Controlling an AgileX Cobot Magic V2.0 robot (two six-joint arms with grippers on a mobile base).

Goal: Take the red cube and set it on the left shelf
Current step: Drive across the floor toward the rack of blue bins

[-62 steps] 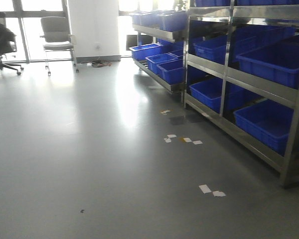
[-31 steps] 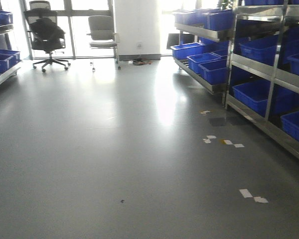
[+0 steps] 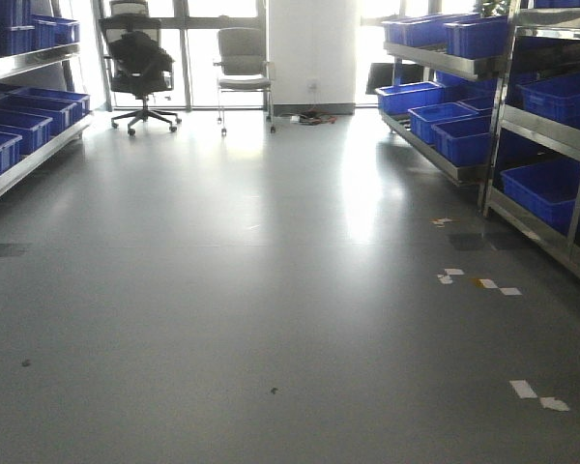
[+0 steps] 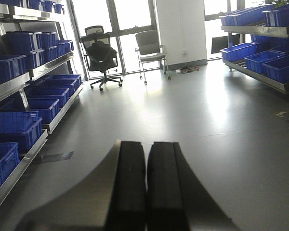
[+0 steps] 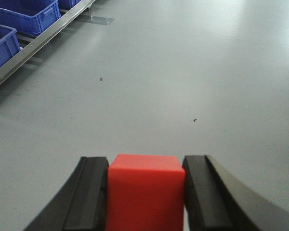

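The red cube (image 5: pixel 145 192) sits clamped between the two black fingers of my right gripper (image 5: pixel 145 166), held above the grey floor. My left gripper (image 4: pixel 146 149) is shut, its black pads pressed together with nothing between them. The left shelf (image 3: pixel 29 159) is a steel rack with blue bins along the left wall; in the left wrist view the left shelf (image 4: pixel 36 72) runs down the left side, and its lower rail (image 5: pixel 33 48) shows at the upper left of the right wrist view. Neither gripper appears in the front view.
A second steel rack with blue bins (image 3: pixel 522 106) lines the right wall. A black office chair (image 3: pixel 140 68) and a grey chair (image 3: pixel 244 63) stand at the far windows. White paper scraps (image 3: pixel 478 282) lie on the floor at the right.
The front view has swung left: the right rack slid toward the right edge, the chairs moved toward the centre, and the left shelf came into view.
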